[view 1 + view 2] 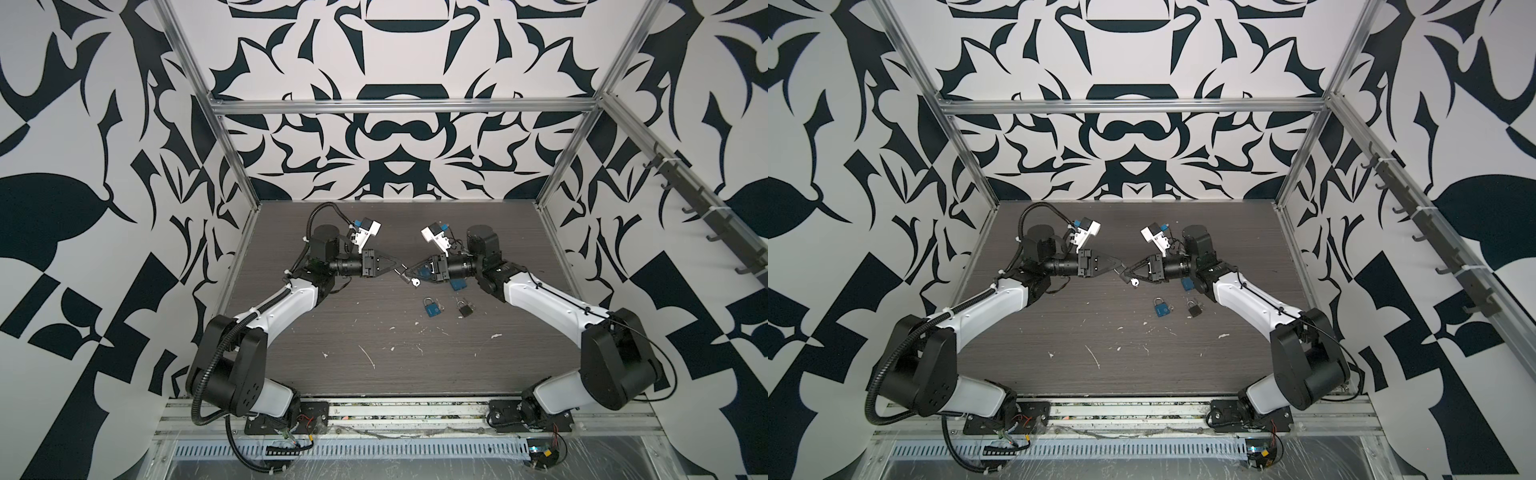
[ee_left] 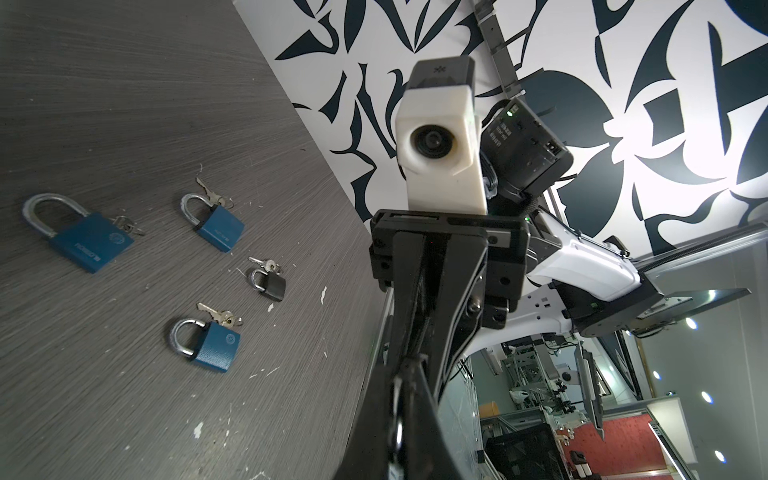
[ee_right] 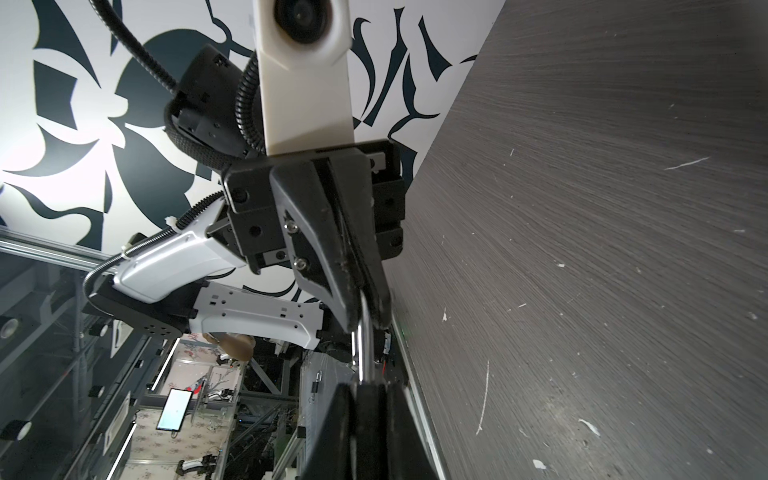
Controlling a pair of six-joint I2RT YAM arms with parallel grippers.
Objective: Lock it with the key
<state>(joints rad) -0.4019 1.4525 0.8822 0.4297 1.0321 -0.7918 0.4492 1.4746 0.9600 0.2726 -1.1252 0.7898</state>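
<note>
Worktop [image 1: 374, 340]: a dark grey wood-grain board flecked with white marks, enclosed by black-and-white patterned panels.

Left gripper [image 1: 397, 267]: reached in from the worktop's left edge. Its jaws were pressed together on the shackle [image 3: 365, 345] of the held padlock [image 1: 405, 274] (the right wrist view showed the steel loop pinched at the tips of this gripper [image 3: 370, 309]).

Right gripper [image 1: 410, 272]: reached in from the right edge and met the left gripper tip to tip. Its jaws were clamped on the padlock's body, which was partly hidden between its fingers [image 3: 328, 440].

Held padlock: carried between the two grippers, about midway between the worktop's left and right edges and somewhat nearer the far edge than the near one. Whether the shackle was seated in the body could not be told.

Key [image 1: 414, 283]: pale-headed, seen just below the held padlock in both top views [image 1: 1134, 283]. Whether it sat in the keyhole could not be told.

Black padlock [image 1: 465, 308]: small, lying flat on the worktop towards the near edge from the right gripper, with small keys beside it [image 2: 270, 286].

Blue padlocks: three lay flat in the left wrist view, the largest blue padlock [image 2: 91, 245] apart from two smaller ones, each with keys at its shackle. In a top view one blue padlock [image 1: 432, 309] lay near the black padlock, not touching it.
</note>
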